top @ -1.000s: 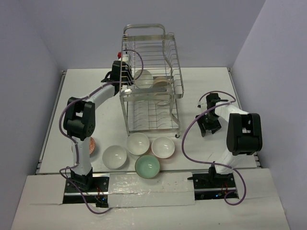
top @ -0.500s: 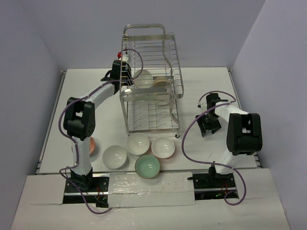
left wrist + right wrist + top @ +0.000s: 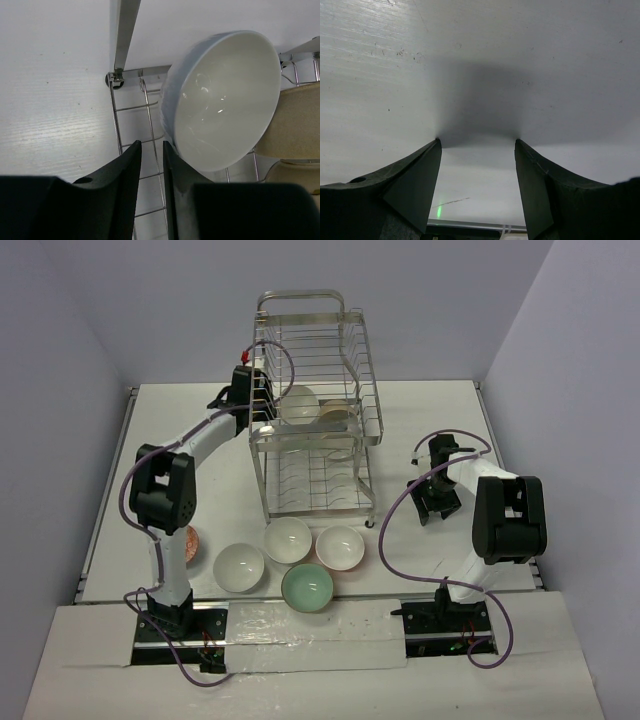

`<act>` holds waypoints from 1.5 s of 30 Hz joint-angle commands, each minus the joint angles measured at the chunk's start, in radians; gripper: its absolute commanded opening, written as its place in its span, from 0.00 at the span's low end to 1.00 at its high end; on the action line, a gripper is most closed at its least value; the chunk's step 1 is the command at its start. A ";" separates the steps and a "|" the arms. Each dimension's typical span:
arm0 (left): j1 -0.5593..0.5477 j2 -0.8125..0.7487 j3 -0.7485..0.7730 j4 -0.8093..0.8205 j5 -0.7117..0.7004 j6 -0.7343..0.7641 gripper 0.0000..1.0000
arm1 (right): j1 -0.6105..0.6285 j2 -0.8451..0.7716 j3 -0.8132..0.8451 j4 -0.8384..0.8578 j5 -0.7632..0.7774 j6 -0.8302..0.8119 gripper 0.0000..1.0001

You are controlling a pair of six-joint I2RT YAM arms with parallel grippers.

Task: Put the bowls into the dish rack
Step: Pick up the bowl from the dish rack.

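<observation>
Top external view: a tall two-tier silver wire dish rack (image 3: 318,480) is standing mid-worktop, toward the far edge of the white worktop (image 3: 420,415). A glossy white round ceramic bowl (image 3: 298,403) is resting on edge in the left part of the lower tier, with a beige ceramic bowl (image 3: 337,416) just beside it on the right. Three more white bowls (image 3: 288,539), a pale mint green bowl (image 3: 307,587) and an orange-red bowl (image 3: 191,542), partly hidden behind the left arm, are sitting along the near edge.

Left wrist view: the left hand (image 3: 152,150) is hovering at the lower tier's left side, its fingers standing narrowly apart and gripping nothing. The white bowl's rim is lying just beside one finger; contact cannot be told.

Right wrist view: the right hand (image 3: 477,140) is resting on bare worktop toward the right edge, fingers spread wide, holding nothing.
</observation>
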 commanded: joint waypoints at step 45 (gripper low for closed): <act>0.078 -0.114 -0.050 0.160 0.271 -0.149 0.32 | 0.018 0.057 -0.067 0.067 0.119 -0.014 0.68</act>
